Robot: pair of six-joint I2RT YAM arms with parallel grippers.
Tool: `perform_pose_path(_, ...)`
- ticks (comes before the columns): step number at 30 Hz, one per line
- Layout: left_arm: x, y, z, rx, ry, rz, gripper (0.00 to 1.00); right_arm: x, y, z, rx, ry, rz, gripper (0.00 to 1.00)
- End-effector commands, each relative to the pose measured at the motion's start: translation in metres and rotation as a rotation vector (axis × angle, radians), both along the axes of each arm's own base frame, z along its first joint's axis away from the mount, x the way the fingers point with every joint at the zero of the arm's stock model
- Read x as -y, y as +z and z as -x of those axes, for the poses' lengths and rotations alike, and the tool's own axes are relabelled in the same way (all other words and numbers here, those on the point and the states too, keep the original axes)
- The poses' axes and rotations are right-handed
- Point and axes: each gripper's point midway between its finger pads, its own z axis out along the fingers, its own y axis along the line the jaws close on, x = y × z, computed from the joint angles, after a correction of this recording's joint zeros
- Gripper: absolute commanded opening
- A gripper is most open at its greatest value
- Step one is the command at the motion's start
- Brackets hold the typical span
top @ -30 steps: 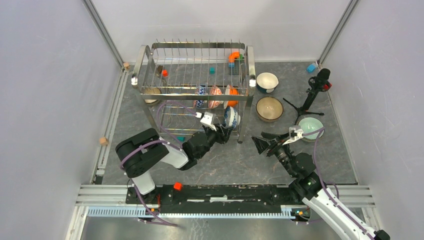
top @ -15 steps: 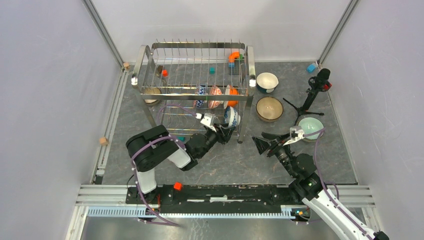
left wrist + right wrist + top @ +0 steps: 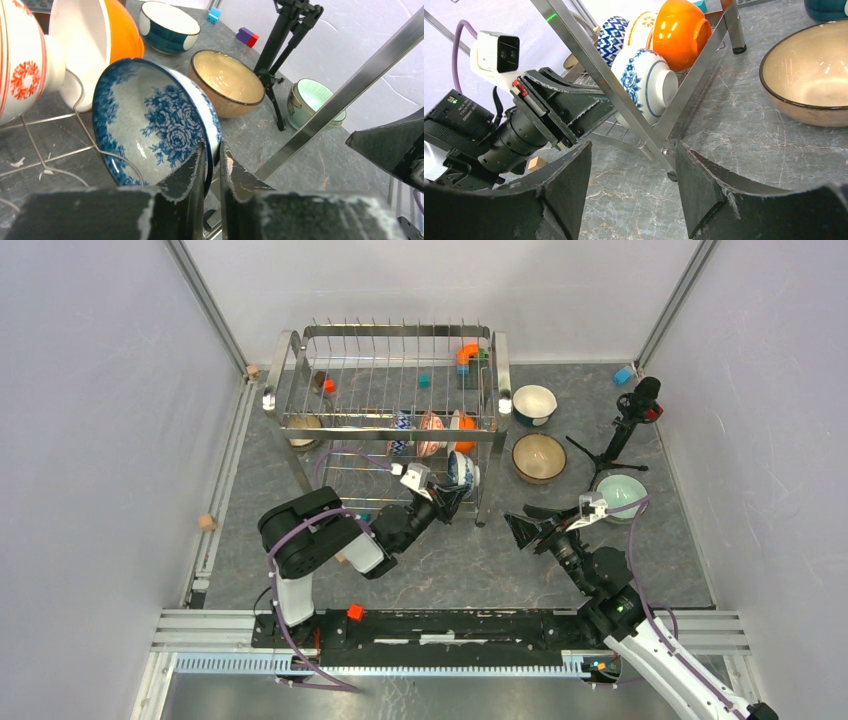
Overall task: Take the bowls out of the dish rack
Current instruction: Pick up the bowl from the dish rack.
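Observation:
The chrome dish rack (image 3: 500,370) stands at the back centre. On its lower tier a blue floral bowl (image 3: 462,473) stands on edge by the right front post. My left gripper (image 3: 448,498) is shut on that bowl's rim; in the left wrist view the gripper (image 3: 212,150) pinches the bowl (image 3: 150,115). An orange bowl (image 3: 465,430), a red-patterned bowl (image 3: 431,433) and a blue-patterned bowl (image 3: 402,433) stand behind it. My right gripper (image 3: 520,525) is open and empty over the table, right of the rack; it also shows in the right wrist view (image 3: 633,145).
On the table right of the rack sit a teal-and-white bowl (image 3: 533,404), a pink-brown bowl (image 3: 539,457) and a pale green bowl (image 3: 620,493). A black tripod (image 3: 625,425) stands between them. The rack's front right leg (image 3: 659,130) is close to both grippers. Small blocks lie about.
My left arm's near links have swung to the right while its gripper has closed on the blue floral bowl, barely shifted. The right arm has not moved.

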Motion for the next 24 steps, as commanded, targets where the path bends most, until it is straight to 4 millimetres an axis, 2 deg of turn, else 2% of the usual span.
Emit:
perform_pose_path(1,0.002,0.011,0.0,0.065,-0.013,-0.006,0.13,-0.001,-0.058,0.002,-0.077,0.011,0.089,0.67)
perform_pose_path(6,0.002,0.02,0.002,0.074,-0.019,0.015,0.02,0.0,-0.058,0.002,-0.074,0.01,0.088,0.67)
perform_pose_path(10,0.0,0.024,0.003,0.079,-0.018,0.02,0.02,0.0,-0.059,0.002,-0.076,0.011,0.086,0.67)
perform_pose_path(24,-0.009,0.064,0.008,0.148,-0.006,0.079,0.02,-0.001,-0.062,0.003,-0.082,0.016,0.078,0.67)
